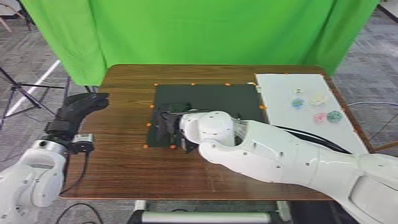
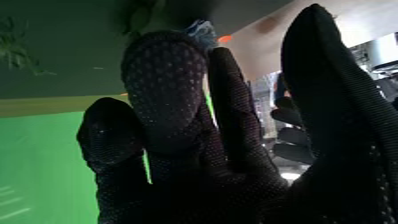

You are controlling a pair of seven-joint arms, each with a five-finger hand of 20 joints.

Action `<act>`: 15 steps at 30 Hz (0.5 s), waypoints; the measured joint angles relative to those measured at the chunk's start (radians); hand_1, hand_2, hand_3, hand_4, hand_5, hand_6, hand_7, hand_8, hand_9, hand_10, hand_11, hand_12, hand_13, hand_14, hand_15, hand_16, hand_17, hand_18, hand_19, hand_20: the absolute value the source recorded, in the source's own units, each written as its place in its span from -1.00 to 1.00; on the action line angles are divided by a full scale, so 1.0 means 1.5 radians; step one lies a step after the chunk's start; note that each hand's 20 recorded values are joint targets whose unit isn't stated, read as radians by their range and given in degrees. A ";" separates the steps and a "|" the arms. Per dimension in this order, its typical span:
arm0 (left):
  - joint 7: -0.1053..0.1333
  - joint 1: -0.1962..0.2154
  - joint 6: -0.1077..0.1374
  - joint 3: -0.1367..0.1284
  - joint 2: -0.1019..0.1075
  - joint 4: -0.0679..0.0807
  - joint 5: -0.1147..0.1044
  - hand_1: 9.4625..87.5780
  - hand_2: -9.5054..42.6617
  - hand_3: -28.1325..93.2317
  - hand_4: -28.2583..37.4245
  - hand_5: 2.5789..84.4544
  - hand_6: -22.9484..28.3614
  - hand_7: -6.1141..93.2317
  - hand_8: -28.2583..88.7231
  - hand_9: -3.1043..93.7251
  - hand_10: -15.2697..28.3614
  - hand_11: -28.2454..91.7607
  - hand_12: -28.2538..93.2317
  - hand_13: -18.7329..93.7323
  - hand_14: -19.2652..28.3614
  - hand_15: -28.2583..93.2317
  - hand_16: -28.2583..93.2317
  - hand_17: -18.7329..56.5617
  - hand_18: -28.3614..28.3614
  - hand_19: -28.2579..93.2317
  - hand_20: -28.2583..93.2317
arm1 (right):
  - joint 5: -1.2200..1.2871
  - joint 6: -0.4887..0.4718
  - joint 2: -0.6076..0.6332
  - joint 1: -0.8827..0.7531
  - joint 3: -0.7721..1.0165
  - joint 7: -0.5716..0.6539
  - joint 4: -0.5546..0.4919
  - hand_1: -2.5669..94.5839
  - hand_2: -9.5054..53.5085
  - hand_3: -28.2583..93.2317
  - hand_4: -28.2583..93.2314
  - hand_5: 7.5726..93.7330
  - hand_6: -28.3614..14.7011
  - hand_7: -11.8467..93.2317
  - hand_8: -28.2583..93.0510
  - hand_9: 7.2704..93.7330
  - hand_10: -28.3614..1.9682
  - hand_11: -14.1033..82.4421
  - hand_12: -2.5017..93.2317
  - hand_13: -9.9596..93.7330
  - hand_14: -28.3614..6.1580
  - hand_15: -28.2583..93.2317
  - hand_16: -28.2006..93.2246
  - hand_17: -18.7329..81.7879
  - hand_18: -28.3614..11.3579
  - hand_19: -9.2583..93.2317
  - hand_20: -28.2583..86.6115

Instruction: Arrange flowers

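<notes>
Sitting apart, pink flower [image 1: 320,117], blue flower [image 1: 298,103]

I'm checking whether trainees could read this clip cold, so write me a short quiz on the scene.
1. Which hand is over the black mat?
2. True or false: the pink piece lies on the white sheet, beside the teal piece.
3. Fill in: the curtain behind the table is ____.

Key: 1. The right hand. 2. True. 3. Green.
</notes>
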 measured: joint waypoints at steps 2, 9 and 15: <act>0.000 0.002 0.000 -0.001 0.000 0.000 0.000 -0.42 -0.60 0.48 -0.67 0.13 0.11 -0.52 -0.65 0.03 0.37 -0.12 -0.33 -0.01 0.57 -0.18 -0.58 -0.37 0.43 -0.31 -0.31 | 0.002 0.003 0.003 0.002 -0.004 -0.002 -0.002 -0.17 -1.00 0.51 -0.77 0.11 0.27 -0.58 -0.68 0.28 0.08 -0.53 -0.70 0.94 0.49 0.27 0.03 0.32 -0.60 0.96 0.42; 0.000 0.003 0.000 -0.002 0.000 0.000 0.000 -0.42 -0.61 0.48 -0.66 0.13 0.12 -0.52 -0.65 0.04 0.37 -0.12 -0.33 -0.01 0.56 -0.18 -0.58 -0.37 0.43 -0.30 -0.31 | 0.009 0.027 0.016 0.012 -0.018 -0.012 -0.007 -0.17 -1.00 0.52 -0.78 0.14 0.25 -0.58 -0.67 0.32 0.13 -0.53 -0.70 0.94 0.50 0.27 0.03 0.32 -0.58 0.97 0.41; -0.001 0.004 0.000 -0.003 0.000 0.000 0.000 -0.42 -0.61 0.48 -0.66 0.13 0.11 -0.52 -0.64 0.03 0.38 -0.12 -0.33 -0.01 0.56 -0.18 -0.58 -0.37 0.43 -0.30 -0.31 | 0.012 0.019 0.023 0.013 -0.014 -0.016 -0.021 -0.18 -1.00 0.52 -0.77 0.16 0.28 -0.57 -0.66 0.32 0.13 -0.52 -0.69 0.94 0.50 0.27 0.03 0.32 -0.59 0.97 0.42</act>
